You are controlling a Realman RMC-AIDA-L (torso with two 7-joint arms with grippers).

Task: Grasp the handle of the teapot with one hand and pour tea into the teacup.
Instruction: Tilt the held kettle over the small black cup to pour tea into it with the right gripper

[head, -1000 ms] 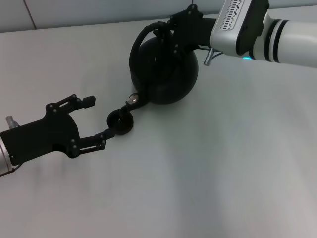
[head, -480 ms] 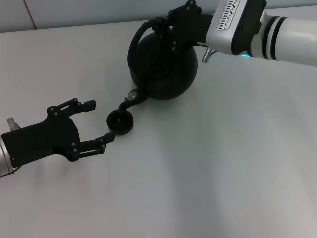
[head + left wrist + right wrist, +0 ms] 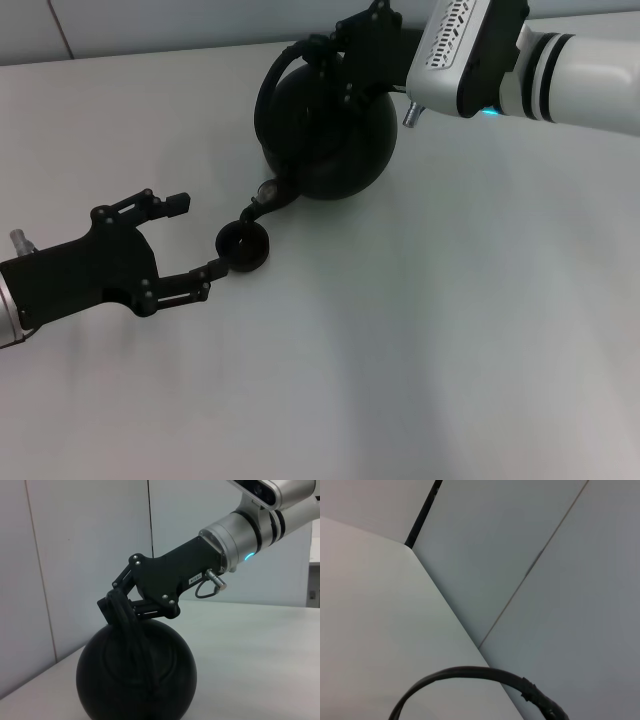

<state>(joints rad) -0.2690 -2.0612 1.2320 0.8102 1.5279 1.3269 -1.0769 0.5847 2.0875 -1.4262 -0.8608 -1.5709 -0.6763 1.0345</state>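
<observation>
The round black teapot (image 3: 325, 135) is tilted, its short spout (image 3: 264, 203) pointing down over the tiny black teacup (image 3: 243, 247). My right gripper (image 3: 338, 55) is shut on the arched handle (image 3: 272, 72) at the pot's top. The left wrist view shows the same grip, with the right gripper (image 3: 119, 605) clamped on the handle (image 3: 131, 635) above the teapot (image 3: 135, 680). A curve of the handle (image 3: 470, 672) crosses the right wrist view. My left gripper (image 3: 195, 237) is open beside the cup, its lower fingertip (image 3: 208, 269) at the cup's rim. No tea is discernible.
A pale grey table (image 3: 450, 330) spreads out in front and to the right. Light wall panels (image 3: 90, 540) rise behind its far edge. The right arm's white forearm (image 3: 560, 65) reaches in from the upper right.
The right arm and teapot have shifted slightly left and away, with the spout still over the cup. The left gripper has barely moved.
</observation>
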